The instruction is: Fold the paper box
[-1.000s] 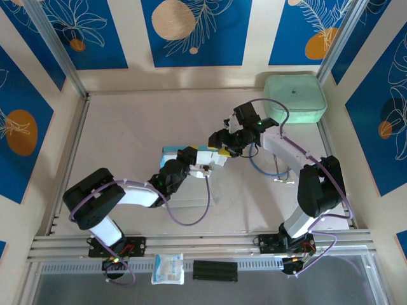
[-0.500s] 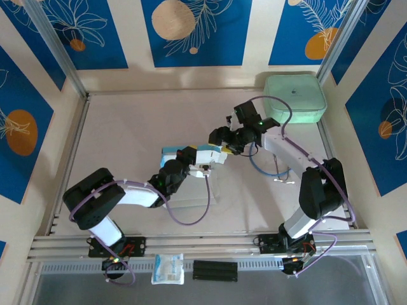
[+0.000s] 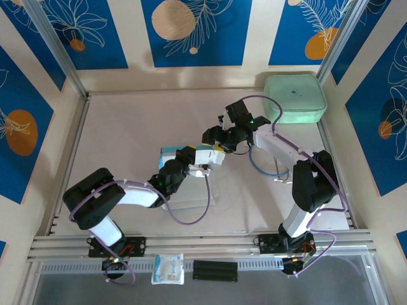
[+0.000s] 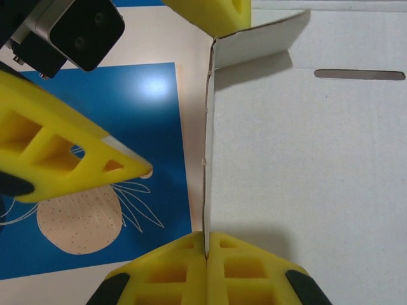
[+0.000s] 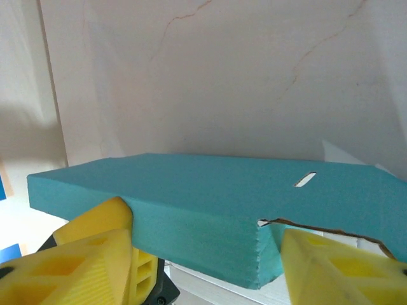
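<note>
One paper box (image 3: 169, 153), pale blue outside and whitish inside, sits partly formed at the centre of the table (image 3: 121, 127), between two grippers. Left gripper (image 4: 205, 244): jaws together, clamped on an upright box wall. Right gripper (image 5: 205, 225): fingers apart, straddling a box corner. One mint-green case (image 3: 294, 97), far right, lid mark unreadable. One white packet (image 3: 168, 268), near edge.
</note>
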Controlling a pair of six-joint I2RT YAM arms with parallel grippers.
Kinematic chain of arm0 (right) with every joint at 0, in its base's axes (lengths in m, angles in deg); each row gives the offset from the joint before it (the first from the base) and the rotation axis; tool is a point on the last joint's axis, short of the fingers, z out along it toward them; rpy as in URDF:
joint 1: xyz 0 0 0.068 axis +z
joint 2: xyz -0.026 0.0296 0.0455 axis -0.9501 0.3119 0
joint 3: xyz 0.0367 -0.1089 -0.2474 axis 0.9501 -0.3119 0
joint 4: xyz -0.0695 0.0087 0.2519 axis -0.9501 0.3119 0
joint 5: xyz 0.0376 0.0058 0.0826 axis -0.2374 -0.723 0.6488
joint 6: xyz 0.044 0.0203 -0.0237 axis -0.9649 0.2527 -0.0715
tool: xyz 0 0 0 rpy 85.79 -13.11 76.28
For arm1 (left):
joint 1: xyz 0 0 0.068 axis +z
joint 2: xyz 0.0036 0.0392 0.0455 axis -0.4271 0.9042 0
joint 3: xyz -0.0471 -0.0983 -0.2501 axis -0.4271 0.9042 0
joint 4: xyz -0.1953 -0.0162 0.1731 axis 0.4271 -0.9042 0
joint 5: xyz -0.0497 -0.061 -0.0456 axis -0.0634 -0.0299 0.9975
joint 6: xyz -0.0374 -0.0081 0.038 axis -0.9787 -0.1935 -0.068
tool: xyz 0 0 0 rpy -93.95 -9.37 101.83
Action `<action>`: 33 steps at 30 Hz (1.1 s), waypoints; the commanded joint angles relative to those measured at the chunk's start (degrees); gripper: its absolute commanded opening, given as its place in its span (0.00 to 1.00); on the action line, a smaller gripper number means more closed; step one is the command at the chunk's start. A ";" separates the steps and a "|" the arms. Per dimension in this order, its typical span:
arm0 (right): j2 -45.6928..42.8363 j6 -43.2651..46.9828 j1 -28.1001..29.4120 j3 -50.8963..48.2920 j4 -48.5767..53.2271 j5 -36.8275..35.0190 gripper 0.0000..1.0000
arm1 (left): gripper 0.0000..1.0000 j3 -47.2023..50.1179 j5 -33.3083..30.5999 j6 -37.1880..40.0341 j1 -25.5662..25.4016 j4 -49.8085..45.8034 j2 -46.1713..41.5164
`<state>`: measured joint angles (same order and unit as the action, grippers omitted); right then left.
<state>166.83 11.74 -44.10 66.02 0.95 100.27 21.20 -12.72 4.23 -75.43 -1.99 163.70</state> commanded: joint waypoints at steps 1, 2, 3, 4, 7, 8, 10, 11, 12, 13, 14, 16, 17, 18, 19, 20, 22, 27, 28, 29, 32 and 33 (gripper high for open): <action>1.21 -3.29 1.19 -0.78 -1.79 2.00 0.56 | 0.00 -0.21 2.00 -1.18 -0.77 2.15 0.05; 0.84 -4.03 1.04 -1.52 -2.40 1.70 0.52 | 0.00 -0.15 2.06 -1.12 -0.74 2.38 0.06; 0.59 -4.78 0.94 -2.25 -3.23 1.57 0.50 | 0.00 -0.06 2.00 -1.16 -0.74 2.61 0.17; 0.25 -5.86 0.71 -3.21 -4.25 1.73 0.46 | 0.00 -0.09 1.91 -1.27 -0.74 2.59 0.13; -0.29 -7.61 0.11 -5.30 -6.41 1.98 0.30 | 0.00 0.06 1.82 -1.19 -0.74 2.94 0.24; -0.31 -7.77 -0.06 -5.61 -6.48 1.82 0.26 | 0.00 0.03 1.82 -1.18 -0.74 2.98 0.33; -0.42 -7.45 -0.14 -5.65 -5.91 0.88 0.21 | 0.00 0.10 1.91 -1.18 -0.74 3.03 0.34; -0.57 -7.17 -0.15 -5.57 -5.62 0.48 0.15 | 0.00 0.07 2.00 -1.18 -0.74 3.00 0.34; -0.66 -6.99 -0.16 -5.48 -5.38 0.30 0.13 | 0.00 0.14 1.95 -1.15 -0.74 2.99 0.33; -0.85 -6.76 -0.23 -5.56 -5.43 0.26 0.09 | 0.00 0.08 1.91 -1.18 -0.74 3.03 0.37; -1.08 -6.59 -0.21 -5.54 -5.41 0.25 0.07 | 0.00 0.07 1.91 -1.27 -0.74 3.05 0.35; -1.27 -6.13 -0.29 -5.43 -5.22 0.34 0.00 | 0.00 0.09 1.92 -1.50 -0.75 3.13 0.57; -1.42 -5.69 -0.29 -5.27 -4.91 0.21 0.00 | 0.00 0.16 1.87 -1.53 -0.74 3.19 0.55; -1.72 -5.24 -0.30 -5.13 -4.47 0.04 0.04 | 0.00 0.21 1.84 -1.55 -0.78 3.20 0.69; -2.14 -4.60 -0.28 -4.84 -3.58 -0.29 0.14 | 0.00 0.17 1.70 -1.61 -0.82 3.27 0.78; -2.82 -3.89 -0.32 -4.62 -2.40 -0.80 0.23 | 0.00 0.26 1.65 -1.61 -0.83 3.32 0.86; -4.99 -2.29 -0.22 -5.20 -0.90 -1.76 0.34 | 0.00 0.44 1.65 -1.67 -0.84 3.64 0.69; -13.71 -0.59 1.41 -13.01 -0.64 -9.42 0.43 | 0.00 0.40 1.65 -1.76 -0.83 3.64 0.67; -15.21 -0.32 2.17 -15.12 -1.20 -11.11 0.43 | 0.00 0.33 1.65 -1.63 -0.83 3.64 0.78; -16.51 -0.05 2.66 -16.93 -1.90 -12.05 0.44 | 0.00 0.27 1.76 -1.63 -0.87 3.64 0.75; -19.31 0.18 4.19 -22.52 -5.81 -14.69 0.44 | 0.00 0.16 1.91 -1.45 -0.83 3.60 0.87; -19.68 0.42 4.69 -24.22 -7.71 -15.07 0.43 | 0.00 0.07 2.01 -1.36 -0.84 3.48 0.87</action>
<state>148.05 10.61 -40.60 45.21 -3.75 89.26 21.51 -11.87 3.77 -75.56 -0.44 164.18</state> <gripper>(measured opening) 0.435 0.053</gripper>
